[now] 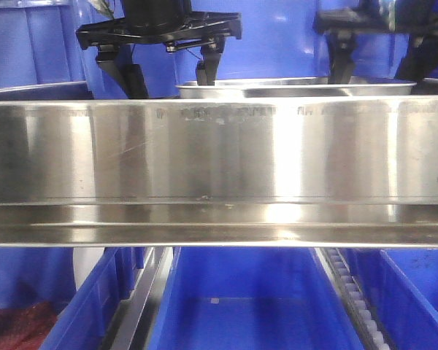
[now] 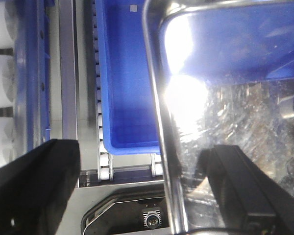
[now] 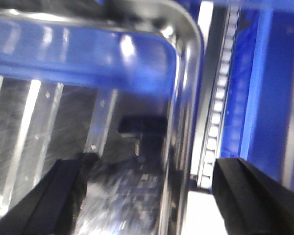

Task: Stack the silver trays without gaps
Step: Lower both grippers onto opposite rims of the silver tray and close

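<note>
Silver tray [image 1: 292, 89] has left gripper [image 2: 142, 166] and right gripper [image 3: 152, 181] wide open over its side rims; next, I think, both pinch and lift it level

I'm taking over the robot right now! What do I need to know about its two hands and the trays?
Hands: the left gripper is open, with one finger on each side of the tray's left rim. The right gripper is open too, astride the right rim. Neither one has closed.
Tray: it sits behind the rail. I cannot tell whether another tray is nested under it.
Done: both arms are lined up for a grip.
Left: probably close both grippers, lift the tray level, set it into the next tray and check there is no gap.
</note>
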Motion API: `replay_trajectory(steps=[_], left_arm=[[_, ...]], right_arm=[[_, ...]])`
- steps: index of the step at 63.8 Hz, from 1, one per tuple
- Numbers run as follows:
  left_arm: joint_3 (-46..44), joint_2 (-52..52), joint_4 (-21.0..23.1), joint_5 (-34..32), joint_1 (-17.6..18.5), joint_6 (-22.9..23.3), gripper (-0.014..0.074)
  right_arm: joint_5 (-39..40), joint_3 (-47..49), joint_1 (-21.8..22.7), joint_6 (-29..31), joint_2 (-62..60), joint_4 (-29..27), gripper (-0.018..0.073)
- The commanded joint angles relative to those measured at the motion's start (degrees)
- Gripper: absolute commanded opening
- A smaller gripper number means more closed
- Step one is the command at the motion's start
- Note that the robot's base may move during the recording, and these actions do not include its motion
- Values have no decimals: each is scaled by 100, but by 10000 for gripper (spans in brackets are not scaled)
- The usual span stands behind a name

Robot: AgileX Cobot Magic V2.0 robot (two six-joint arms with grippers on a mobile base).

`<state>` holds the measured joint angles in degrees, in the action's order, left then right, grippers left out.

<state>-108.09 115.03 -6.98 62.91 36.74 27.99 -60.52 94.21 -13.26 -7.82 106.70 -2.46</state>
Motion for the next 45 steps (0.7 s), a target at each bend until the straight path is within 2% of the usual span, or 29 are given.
replay_trajectory(steps=[1, 17, 23, 34, 45], left_arm=[[-209, -309, -7, -180, -1, 48, 442], [-209, -309, 17, -209, -1, 48, 435], [-209, -309, 84, -209, -1, 48, 416], [-209, -309, 84, -188, -1, 48, 349], [-209, -309, 106, -175, -1, 48, 190]], right_arm=[[153, 186, 15, 23, -257, 62, 613], [120, 186, 15, 27, -256, 62, 601], [67, 186, 15, 27, -256, 62, 515], [-34, 186, 15, 27, -256, 62, 258], [-72, 186, 15, 27, -256, 62, 128]])
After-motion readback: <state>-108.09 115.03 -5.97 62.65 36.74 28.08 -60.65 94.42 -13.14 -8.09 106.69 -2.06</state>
